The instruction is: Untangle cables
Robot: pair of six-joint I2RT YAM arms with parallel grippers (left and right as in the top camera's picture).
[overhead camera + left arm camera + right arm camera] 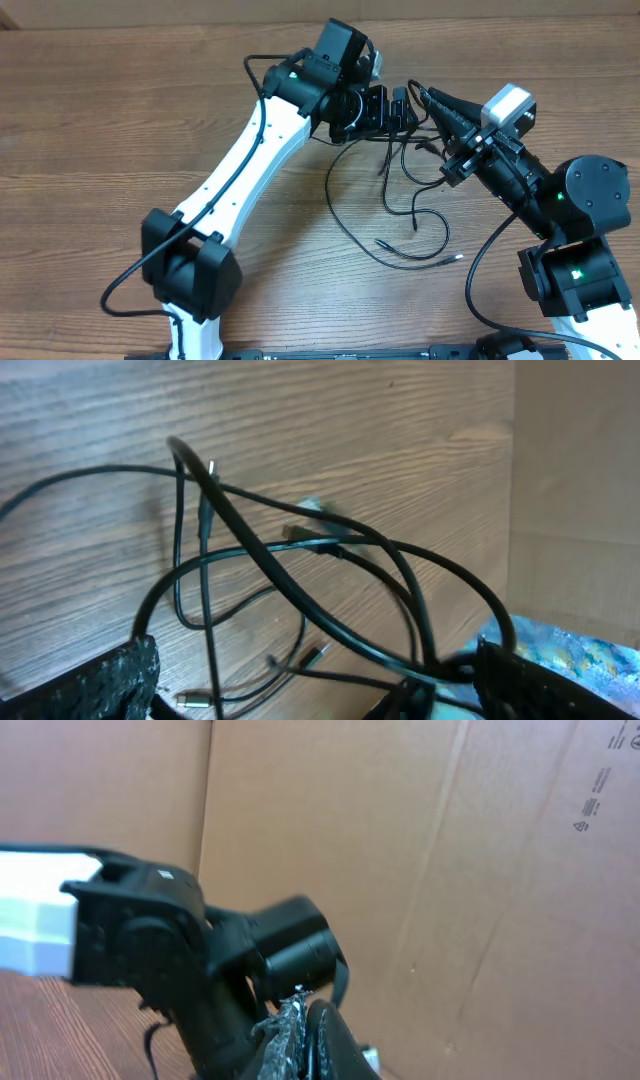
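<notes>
Wood-grain table (120, 100), cardboard wall behind: thin black cables (329, 190) sprawl tangled between two robot arms, some strands lifted between the wide-spread jaws of the left gripper (392, 108). The right gripper (425, 95), just beside it, is pinched tight; whether it grips a cord cannot be told.

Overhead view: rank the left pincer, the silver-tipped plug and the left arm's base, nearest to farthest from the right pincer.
From the right pincer, at the top middle:
1. Left pincer, just to its left.
2. Silver-tipped plug, lower down, slightly to the right.
3. Left arm's base, far lower left.
</notes>
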